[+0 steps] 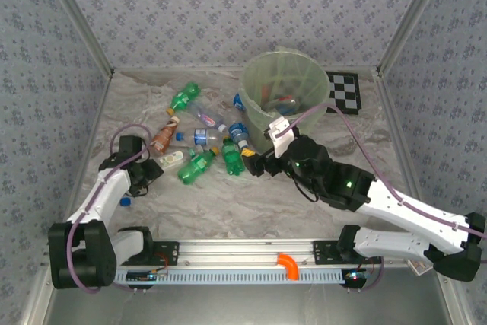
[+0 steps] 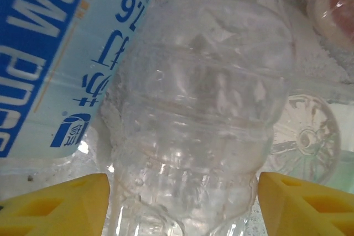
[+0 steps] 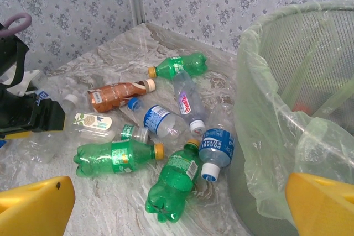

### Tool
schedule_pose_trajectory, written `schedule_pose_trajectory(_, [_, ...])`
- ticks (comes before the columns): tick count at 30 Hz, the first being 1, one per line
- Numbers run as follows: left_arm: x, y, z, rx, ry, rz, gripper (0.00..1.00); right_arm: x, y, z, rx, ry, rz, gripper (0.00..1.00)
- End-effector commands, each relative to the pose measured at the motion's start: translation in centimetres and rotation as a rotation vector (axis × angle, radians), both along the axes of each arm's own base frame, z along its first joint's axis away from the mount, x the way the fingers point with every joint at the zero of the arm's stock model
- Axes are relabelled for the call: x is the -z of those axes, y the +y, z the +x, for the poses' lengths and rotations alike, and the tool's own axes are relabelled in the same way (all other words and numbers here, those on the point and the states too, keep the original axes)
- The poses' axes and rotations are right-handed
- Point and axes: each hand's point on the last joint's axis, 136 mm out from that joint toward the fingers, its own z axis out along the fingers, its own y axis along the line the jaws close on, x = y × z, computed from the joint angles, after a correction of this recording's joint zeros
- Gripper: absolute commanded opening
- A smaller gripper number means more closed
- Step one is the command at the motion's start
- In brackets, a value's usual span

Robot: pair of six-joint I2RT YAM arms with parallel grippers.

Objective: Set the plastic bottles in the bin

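The clear bottle (image 2: 193,109) lies on the marbled table (image 1: 251,203) at the near-left edge of the scattered plastic bottles (image 1: 199,164), well apart from the bin (image 1: 255,108), which stands at the far side. The left gripper (image 2: 182,205) straddles it, a yellow fingertip (image 2: 61,203) on each flank, right at the bottle's walls. Whether they press or merely frame it I cannot tell.

The first risk is the bottle itself. It looks thin and crumpled, so a squeeze may buckle it and let it squirt out, or a light pinch may lose it on the lift. A blue-labelled bottle (image 2: 55,53) lies against its left side and may be dragged or rolled away.

Further out, the carry to the bin crosses the pile, and the right gripper (image 1: 257,164) hangs there with its jaws spread wide and empty, just beside a green bottle (image 1: 232,156) near the bin's foot. The two arms may meet. The bin looks light, so a knock on its rim could tip it.
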Motion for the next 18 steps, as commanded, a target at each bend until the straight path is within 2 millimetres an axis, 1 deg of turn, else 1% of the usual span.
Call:
schedule_pose_trajectory(1, [0.2, -0.5, 0.4, 0.004, -0.021, -0.035, 0.70, -1.8, 0.1, 0.0, -0.002, -0.002, 0.044, 1.00])
schedule_pose_trajectory(5, [0.3, -0.7, 0.5, 0.011, -0.029, -0.046, 0.70, -1.6, 0.5, 0.0, -0.005, 0.004, 0.048, 1.00])
schedule_pose_trajectory(10, [1.2, -0.9, 0.5, 0.018, -0.007, -0.055, 0.69, -1.6, 0.9, 0.0, -0.013, 0.012, 0.046, 1.00])
schedule_pose_trajectory(14, [1.6, -1.1, 0.7, 0.021, -0.001, -0.066, 0.73, -1.7, 0.7, 0.0, -0.009, 0.011, 0.044, 1.00])
schedule_pose_trajectory(18, [1.6, -1.1, 0.7, 0.024, 0.002, -0.064, 0.73, -1.6, 0.5, -0.1, -0.007, 0.010, 0.047, 1.00])
